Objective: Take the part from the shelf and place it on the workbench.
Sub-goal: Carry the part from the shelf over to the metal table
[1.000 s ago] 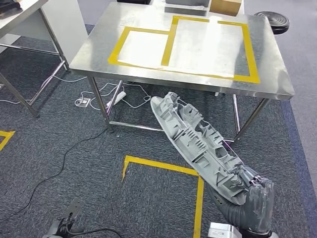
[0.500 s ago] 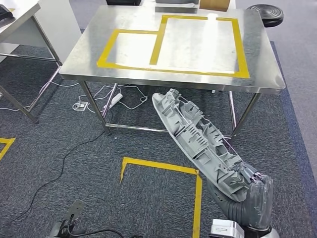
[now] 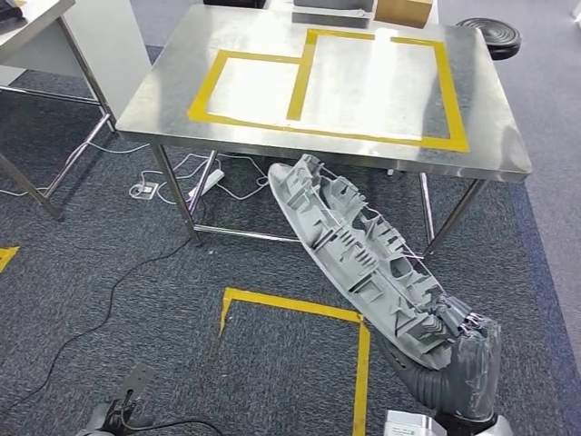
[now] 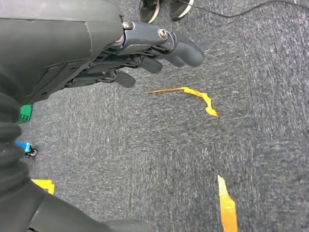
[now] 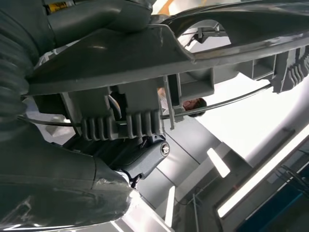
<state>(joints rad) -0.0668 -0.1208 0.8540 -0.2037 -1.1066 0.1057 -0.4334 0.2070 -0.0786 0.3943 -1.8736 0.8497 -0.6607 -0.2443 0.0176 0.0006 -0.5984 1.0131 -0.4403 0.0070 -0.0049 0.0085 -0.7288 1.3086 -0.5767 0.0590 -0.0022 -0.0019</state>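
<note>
1. Low in the head view, the right hand [image 3: 457, 356] grips one end of the part [image 3: 356, 254], a long grey plastic moulding with ribs and clips on its upper face.
2. The part slants up and away from that hand, over the carpet [image 3: 103, 272]; its far tip lies in front of the tabletop's near edge, below the level of the top.
3. The tabletop [image 3: 493, 118] is bare steel on metal legs, marked with yellow tape [image 3: 301, 77] in two joined rectangles, the left one smaller.
4. In the right wrist view the part [image 5: 146, 63] runs across the picture, with the right hand's dark fingers [image 5: 146, 159] closed against its ribbed underside.
5. The left hand [image 4: 146, 53] hangs over the carpet [image 4: 182, 169] in the left wrist view, holding nothing, its fingers stretched out and slightly apart.
6. A yellow tape corner [image 3: 294, 304] is stuck to the carpet between the robot and the tabletop.
7. A white power strip [image 3: 209, 182] and loose cables lie under the tabletop's left end, and a black cable [image 3: 110, 304] trails across the carpet.
8. A second table [image 3: 41, 23] stands to the left, a cardboard box [image 3: 406, 9] sits at the tabletop's far edge, and a black round stool [image 3: 493, 36] is beyond its right corner.
9. A person's dark shoes [image 4: 164, 7] show at the edge of the left wrist view.
</note>
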